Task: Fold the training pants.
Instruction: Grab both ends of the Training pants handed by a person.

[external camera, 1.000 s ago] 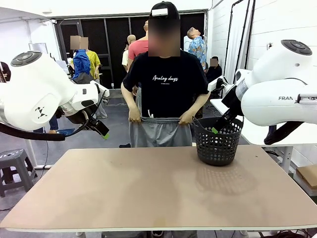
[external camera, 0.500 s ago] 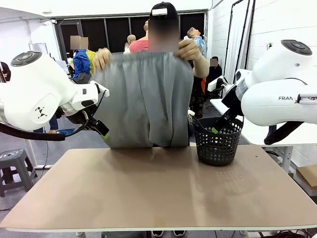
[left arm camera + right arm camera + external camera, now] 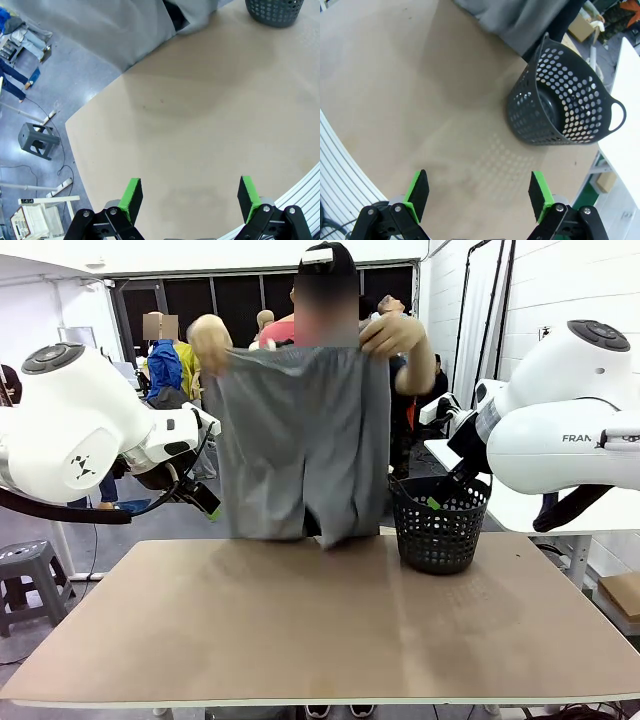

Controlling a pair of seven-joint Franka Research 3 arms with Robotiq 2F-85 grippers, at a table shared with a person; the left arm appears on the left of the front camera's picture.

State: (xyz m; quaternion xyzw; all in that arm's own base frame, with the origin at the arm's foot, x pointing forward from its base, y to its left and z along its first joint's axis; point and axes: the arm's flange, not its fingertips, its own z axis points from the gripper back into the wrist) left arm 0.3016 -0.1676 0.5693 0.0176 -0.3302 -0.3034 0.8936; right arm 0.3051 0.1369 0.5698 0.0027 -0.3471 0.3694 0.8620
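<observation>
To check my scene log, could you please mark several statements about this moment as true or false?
1. The person's hands hold the training pants up by the waistband. True.
2. The training pants lie flat on the table. False: they hang in the air at its far edge.
3. The black basket stands on the table, empty. True.
4. The left gripper is shut on the pants. False: its fingers are apart, holding nothing.
5. The right gripper grips the basket. False: it is open, above the table, apart from the basket.
</observation>
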